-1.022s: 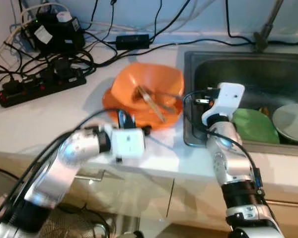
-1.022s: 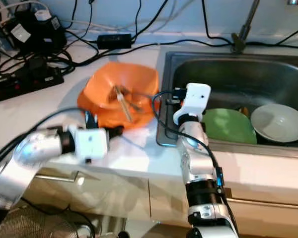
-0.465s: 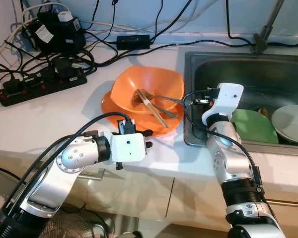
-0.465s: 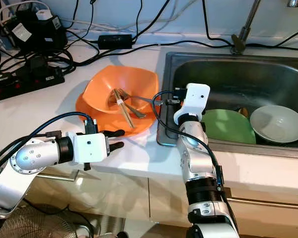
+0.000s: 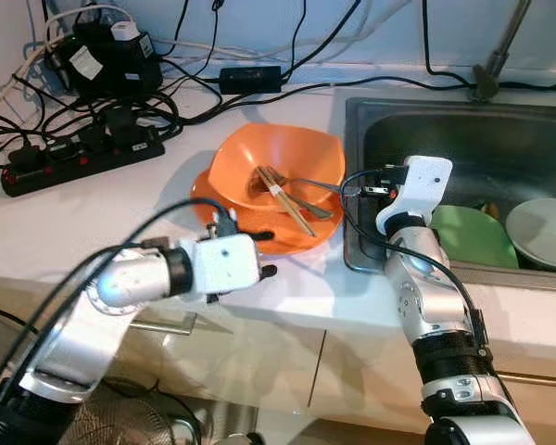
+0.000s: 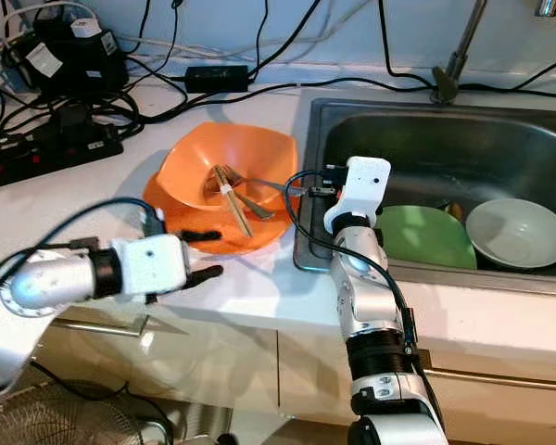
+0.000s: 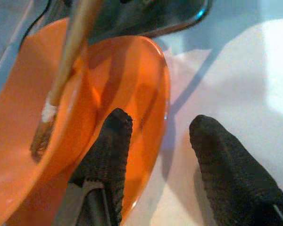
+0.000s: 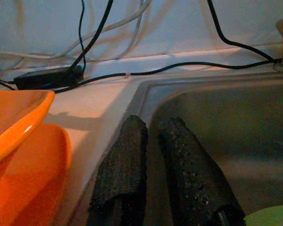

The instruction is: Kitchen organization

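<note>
Over the orange plate, left fingers straddle its rim.

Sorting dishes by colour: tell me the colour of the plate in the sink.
Green plate, clearest in the right eye view.

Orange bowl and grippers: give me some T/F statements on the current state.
1. The orange bowl sits on an orange plate. True.
2. Chopsticks lie in the bowl. True.
3. The left gripper is shut on the chopsticks. False: jaws open, one finger over the plate's rim, one on the counter.
4. The green plate is on the counter. False: it is in the sink.
5. The right gripper has its jaws close together at the sink's edge. True.
</note>
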Tool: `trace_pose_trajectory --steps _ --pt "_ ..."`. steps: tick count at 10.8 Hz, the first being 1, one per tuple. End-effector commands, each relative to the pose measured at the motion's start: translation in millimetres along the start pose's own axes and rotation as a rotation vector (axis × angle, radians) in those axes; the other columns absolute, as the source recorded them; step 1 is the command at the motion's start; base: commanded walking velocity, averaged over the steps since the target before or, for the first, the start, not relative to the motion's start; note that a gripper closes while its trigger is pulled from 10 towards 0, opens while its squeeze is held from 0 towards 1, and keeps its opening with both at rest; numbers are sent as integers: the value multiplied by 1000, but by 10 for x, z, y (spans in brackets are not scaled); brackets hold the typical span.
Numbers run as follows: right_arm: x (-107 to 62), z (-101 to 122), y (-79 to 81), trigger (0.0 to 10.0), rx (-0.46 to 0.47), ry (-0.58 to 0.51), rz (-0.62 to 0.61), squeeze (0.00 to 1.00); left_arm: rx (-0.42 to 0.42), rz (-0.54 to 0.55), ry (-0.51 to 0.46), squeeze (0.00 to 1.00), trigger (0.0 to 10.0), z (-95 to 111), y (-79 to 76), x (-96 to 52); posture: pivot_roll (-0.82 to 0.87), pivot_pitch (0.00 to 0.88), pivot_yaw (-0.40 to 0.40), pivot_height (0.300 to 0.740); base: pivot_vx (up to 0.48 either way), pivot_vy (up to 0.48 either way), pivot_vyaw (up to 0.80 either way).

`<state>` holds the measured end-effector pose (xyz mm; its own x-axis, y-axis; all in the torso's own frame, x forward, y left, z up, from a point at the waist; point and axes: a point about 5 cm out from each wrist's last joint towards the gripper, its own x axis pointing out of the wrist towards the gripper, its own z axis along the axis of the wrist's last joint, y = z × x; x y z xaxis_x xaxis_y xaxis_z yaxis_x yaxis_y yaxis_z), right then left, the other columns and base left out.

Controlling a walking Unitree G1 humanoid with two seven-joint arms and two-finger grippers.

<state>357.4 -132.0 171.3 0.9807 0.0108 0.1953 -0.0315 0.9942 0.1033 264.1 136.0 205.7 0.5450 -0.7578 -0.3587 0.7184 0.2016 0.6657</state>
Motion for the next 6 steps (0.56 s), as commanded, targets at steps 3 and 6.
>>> trace_pose_trajectory --steps 3,6 --pt "6 -31 -10 10000 18 5 -4 0 -34 34 -31 1000 10000 67 131 -128 257 99 38 740 0 0 0" --pt "12 -34 -11 10000 18 3 -2 0 -66 65 -35 1000 10000 47 158 -156 254 95 36 740 0 0 0"
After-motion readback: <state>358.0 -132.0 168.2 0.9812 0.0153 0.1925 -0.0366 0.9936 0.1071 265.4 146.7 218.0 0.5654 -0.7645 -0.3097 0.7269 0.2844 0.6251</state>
